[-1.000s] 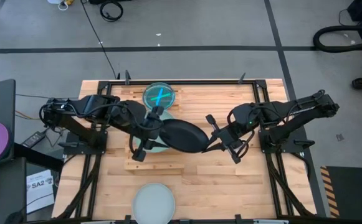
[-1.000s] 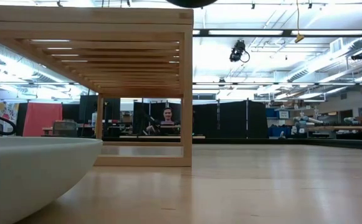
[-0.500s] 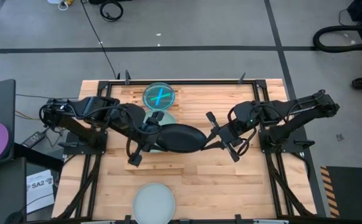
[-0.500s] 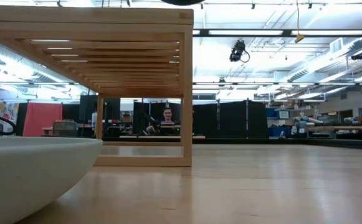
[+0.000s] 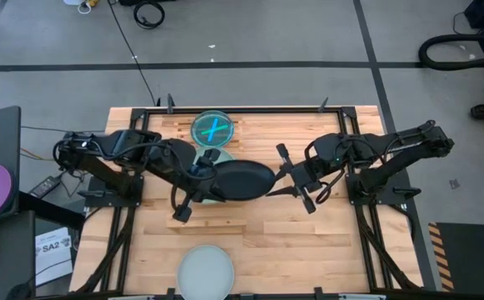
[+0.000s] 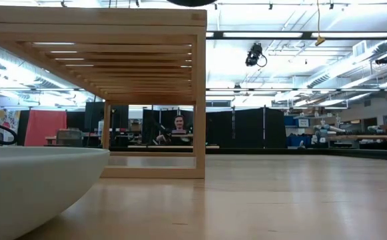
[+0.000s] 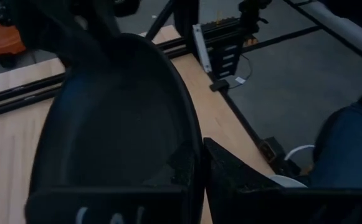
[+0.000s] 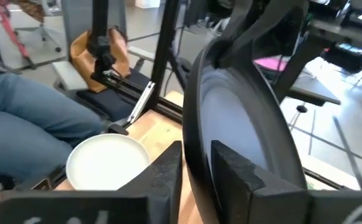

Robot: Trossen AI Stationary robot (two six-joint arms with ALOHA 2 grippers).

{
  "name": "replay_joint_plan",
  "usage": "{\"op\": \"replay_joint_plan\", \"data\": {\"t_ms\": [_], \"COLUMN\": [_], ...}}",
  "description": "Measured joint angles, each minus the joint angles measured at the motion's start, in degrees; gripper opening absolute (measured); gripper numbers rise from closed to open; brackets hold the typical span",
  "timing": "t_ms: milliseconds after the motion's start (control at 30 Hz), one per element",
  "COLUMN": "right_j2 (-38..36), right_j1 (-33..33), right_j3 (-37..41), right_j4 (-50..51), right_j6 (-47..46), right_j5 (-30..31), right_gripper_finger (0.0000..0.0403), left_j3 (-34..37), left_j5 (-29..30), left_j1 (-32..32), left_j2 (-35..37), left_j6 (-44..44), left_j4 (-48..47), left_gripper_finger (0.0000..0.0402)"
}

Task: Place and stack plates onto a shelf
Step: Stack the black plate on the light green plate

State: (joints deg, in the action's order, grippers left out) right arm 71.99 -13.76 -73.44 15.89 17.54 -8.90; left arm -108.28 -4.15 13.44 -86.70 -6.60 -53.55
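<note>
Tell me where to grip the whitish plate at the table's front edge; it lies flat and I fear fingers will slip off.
Take the whitish plate by its rim, straight down on the side toward the table's middle, one finger inside, one outside. It lies flat on the table, and its wall flares up and outward, so probably only the rim offers a hold.

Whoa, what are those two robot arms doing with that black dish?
The left arm holds one large black plate over the light-wood slatted shelf. The left gripper pinches one rim, the right gripper is letting go of the opposite one. A mint-green plate lies beneath; a whitish plate waits at the table's near edge.
</note>
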Motion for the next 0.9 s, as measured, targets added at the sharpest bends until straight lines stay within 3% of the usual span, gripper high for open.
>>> {"op": "replay_joint_plan", "data": {"t_ms": [367,600,900], "right_j2": [-1.79,-7.21,-10.97], "right_j1": [-0.04,-0.06,-0.07], "right_j3": [0.01,0.06,0.06], "right_j4": [2.57,13.50,18.83], "right_j6": [-0.07,-0.08,-9.17], "right_j5": [12.67,15.27,15.27], "right_gripper_finger": [0.0165,0.0168,0.0168], "left_j3": [0.03,-0.04,-0.06], "left_j5": [4.23,10.55,14.93], "left_j1": [-0.20,-0.16,0.65], "left_j2": [-0.01,0.05,-0.53], "left_j6": [-0.03,0.58,11.70], "left_j4": [-3.51,-10.52,-20.45], "left_gripper_finger": [0.0025,0.0025,0.0025]}}
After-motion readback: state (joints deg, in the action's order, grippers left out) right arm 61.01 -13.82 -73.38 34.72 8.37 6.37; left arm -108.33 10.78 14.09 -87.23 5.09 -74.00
